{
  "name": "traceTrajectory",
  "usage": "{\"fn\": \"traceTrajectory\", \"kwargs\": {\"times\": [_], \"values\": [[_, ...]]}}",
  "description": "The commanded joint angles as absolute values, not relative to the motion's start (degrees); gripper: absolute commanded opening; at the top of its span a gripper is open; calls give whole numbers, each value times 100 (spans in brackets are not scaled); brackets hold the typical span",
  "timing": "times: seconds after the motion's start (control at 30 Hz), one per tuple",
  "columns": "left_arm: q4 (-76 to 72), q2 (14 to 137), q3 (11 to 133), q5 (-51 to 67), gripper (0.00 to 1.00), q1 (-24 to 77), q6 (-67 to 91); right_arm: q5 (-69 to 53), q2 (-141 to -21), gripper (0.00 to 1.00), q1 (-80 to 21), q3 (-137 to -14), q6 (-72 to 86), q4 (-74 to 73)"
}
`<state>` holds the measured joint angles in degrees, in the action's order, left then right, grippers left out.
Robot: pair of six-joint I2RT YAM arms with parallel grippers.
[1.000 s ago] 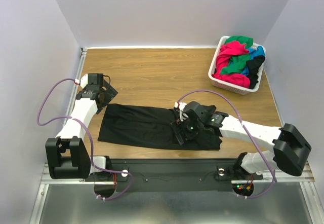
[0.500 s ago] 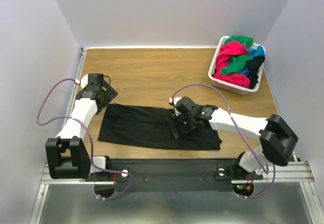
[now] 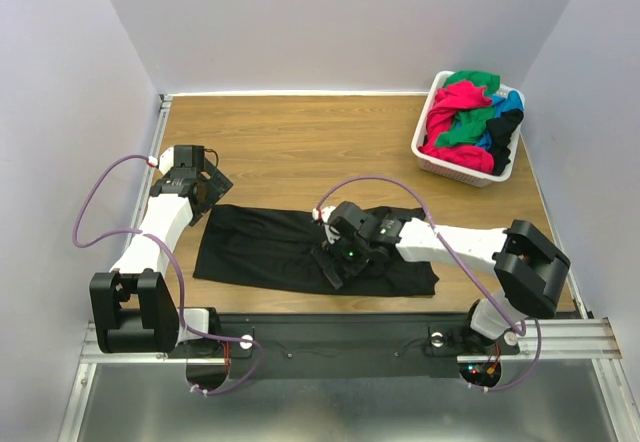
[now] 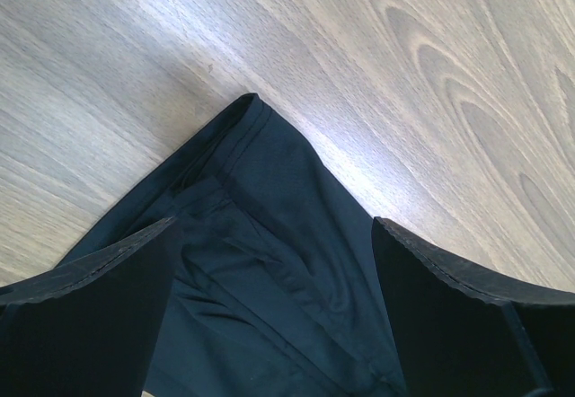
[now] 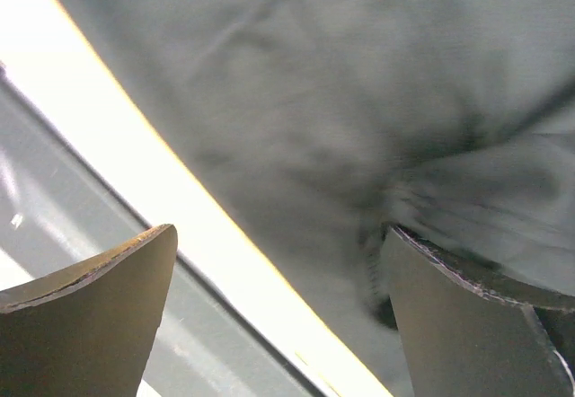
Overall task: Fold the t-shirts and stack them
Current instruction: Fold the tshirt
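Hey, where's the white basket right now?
In the top view, the white basket sits at the far right corner of the table, holding crumpled shirts, beyond the black t-shirt spread along the near edge.

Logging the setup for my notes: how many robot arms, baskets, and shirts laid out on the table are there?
Robot arms: 2 (left arm, right arm)
Baskets: 1 (white basket)
Shirts laid out on the table: 1 (black shirt)
Total: 4
The heaped shirts inside the basket cannot be counted apart.
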<state>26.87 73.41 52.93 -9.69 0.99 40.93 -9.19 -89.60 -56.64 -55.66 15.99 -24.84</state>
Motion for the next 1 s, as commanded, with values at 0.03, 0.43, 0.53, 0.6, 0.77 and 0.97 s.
{"fn": "traceTrajectory", "kwargs": {"times": [0.03,0.43,0.53,0.6,0.77,0.97], "values": [[2681,7339,5388,-1020,99,105,4025,-978,-9035,100,-5976,-5476,1547,-2180],[2576,7216,5379,-669,99,105,3955,684,-7446,100,-6021,-5257,2293,-2171],[2435,7233,5326,-475,99,193,3946,896,-7234,100,-6029,-5029,2522,-2206],[2382,7251,5309,-457,99,342,3981,1045,-7137,100,-6029,-4957,2680,-2215],[2347,7435,5414,-527,99,703,4043,1669,-7540,100,-6003,-5315,2602,-2215],[2373,7401,5405,-571,99,923,4096,1890,-8700,100,-5836,-6090,2180,-2224]]}}
